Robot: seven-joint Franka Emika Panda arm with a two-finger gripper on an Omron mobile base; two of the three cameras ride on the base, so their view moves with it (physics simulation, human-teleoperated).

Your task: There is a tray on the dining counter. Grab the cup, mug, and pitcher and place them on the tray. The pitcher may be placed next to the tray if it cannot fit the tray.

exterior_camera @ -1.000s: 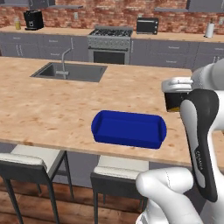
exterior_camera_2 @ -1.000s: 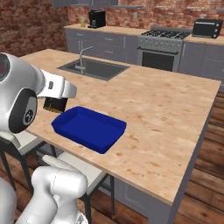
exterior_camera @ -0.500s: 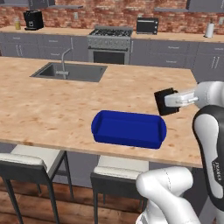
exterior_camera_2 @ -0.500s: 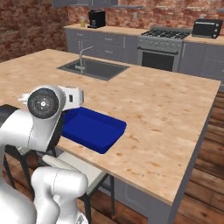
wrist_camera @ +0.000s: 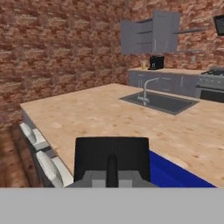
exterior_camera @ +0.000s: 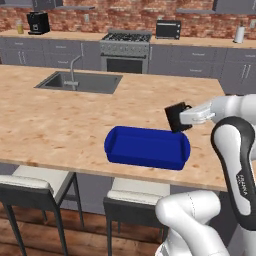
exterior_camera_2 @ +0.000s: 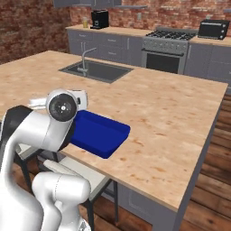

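My gripper (exterior_camera: 181, 118) is shut on the black mug (exterior_camera: 175, 116) and holds it in the air, roughly upright, near the right end of the blue tray (exterior_camera: 145, 148). The tray lies near the front edge of the dining counter (exterior_camera: 60, 117). In the hand view the mug (wrist_camera: 111, 155) sits right in front of the fingers, with the tray (wrist_camera: 173, 174) below and to its right. In the right base view my own arm covers the hand, and the tray (exterior_camera_2: 101, 135) shows beside it. The green cup is out of view. A small yellowish vessel (exterior_camera: 20, 26) on the back counter may be the pitcher.
A sink with a faucet (exterior_camera: 80, 81) is set into the counter's far side. Two stools (exterior_camera: 35, 182) stand under the front edge. Along the brick wall stand a stove (exterior_camera: 125, 50), a toaster oven (exterior_camera: 168, 29) and a coffee machine (exterior_camera: 38, 21).
The arm has swung the mug leftward and a little lower, from beside my body to near the tray's right end. The hand has turned the mug roughly upright.
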